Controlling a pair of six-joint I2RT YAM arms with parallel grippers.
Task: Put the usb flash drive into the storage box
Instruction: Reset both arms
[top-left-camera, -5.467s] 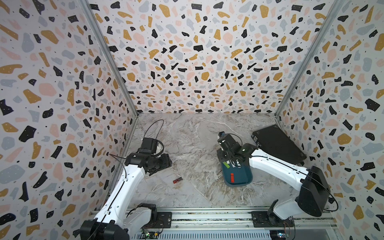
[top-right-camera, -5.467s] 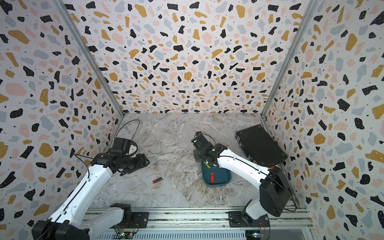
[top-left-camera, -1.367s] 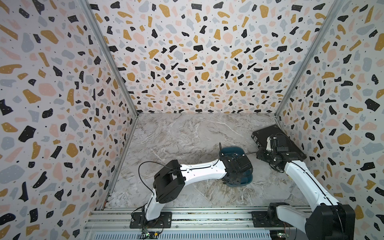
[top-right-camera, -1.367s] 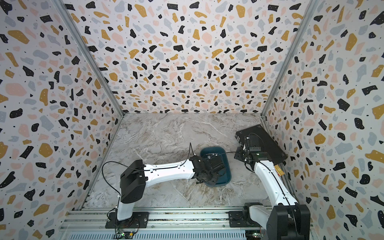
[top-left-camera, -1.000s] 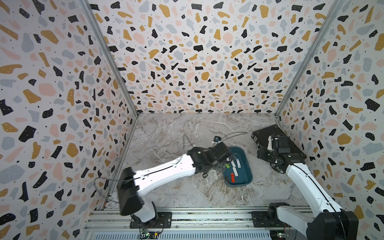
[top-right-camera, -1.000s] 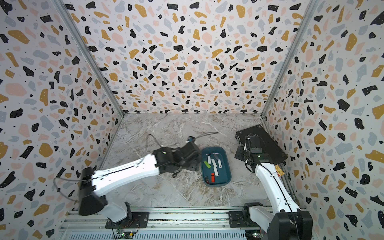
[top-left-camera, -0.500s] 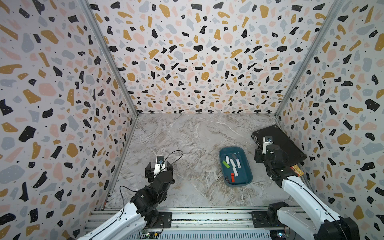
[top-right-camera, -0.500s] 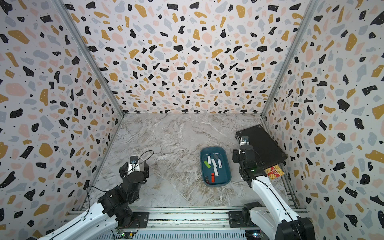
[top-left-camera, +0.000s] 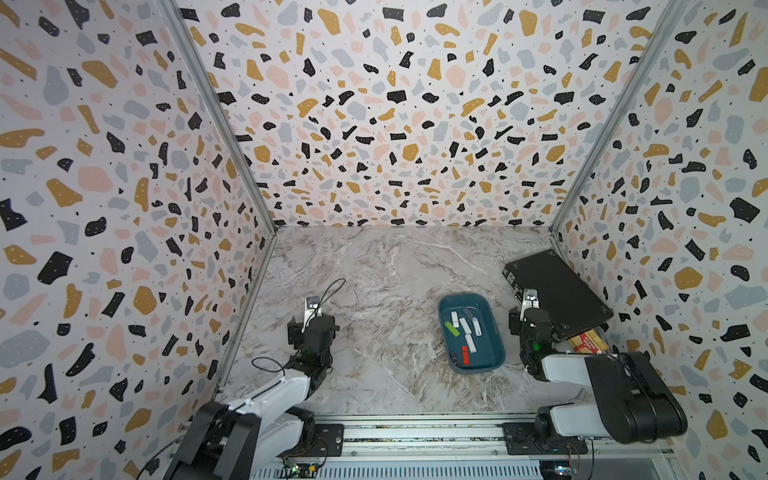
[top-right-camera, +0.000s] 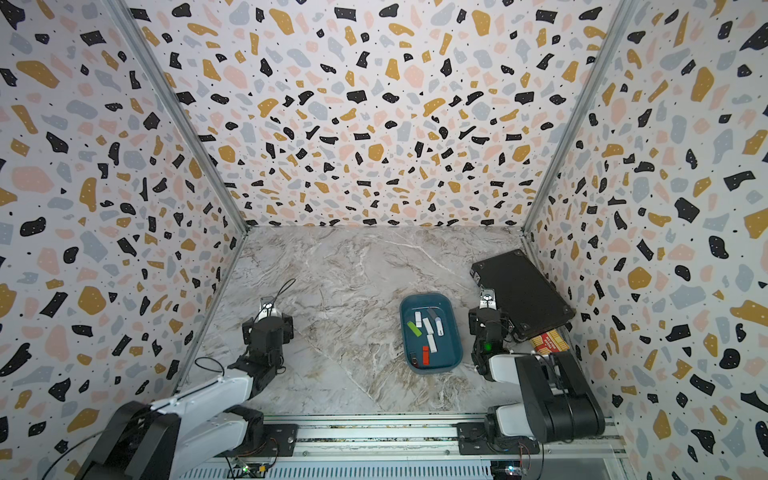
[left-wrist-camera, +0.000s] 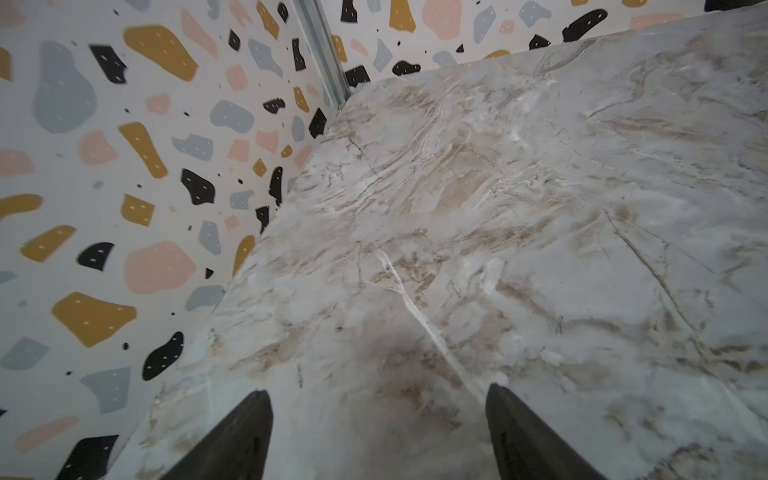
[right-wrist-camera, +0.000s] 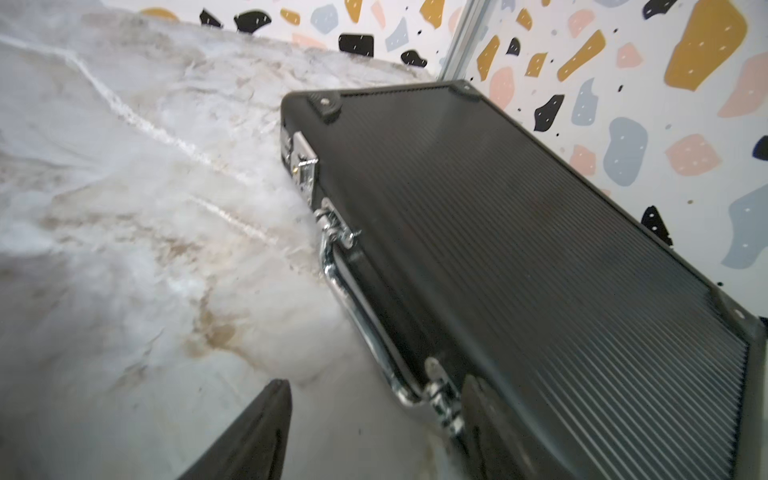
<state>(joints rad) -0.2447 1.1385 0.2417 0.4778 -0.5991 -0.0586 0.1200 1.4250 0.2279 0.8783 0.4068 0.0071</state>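
USB flash drive (top-left-camera: 465, 355), the red one, lies in the teal storage box (top-left-camera: 488, 349) among other sticks (top-left-camera: 470, 341) in both top views. I judge placement done; the next move is just parking clear. Left wrist: left gripper (left-wrist-camera: 378, 399) jaws wide apart, empty above the marble table (left-wrist-camera: 498, 187). Right wrist: right gripper (right-wrist-camera: 376, 386) jaws apart, empty, one finger beside the black case (right-wrist-camera: 519, 249) handle; I can't tell if it touches.

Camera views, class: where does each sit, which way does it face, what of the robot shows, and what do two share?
Top views: high in front, looking down at table and storage box; left arm, right arm show.
Left wrist: behind the open left gripper, facing table and wall corner.
Right wrist: behind the open right gripper, facing the black case.
Shared: top and right wrist views both show the case.
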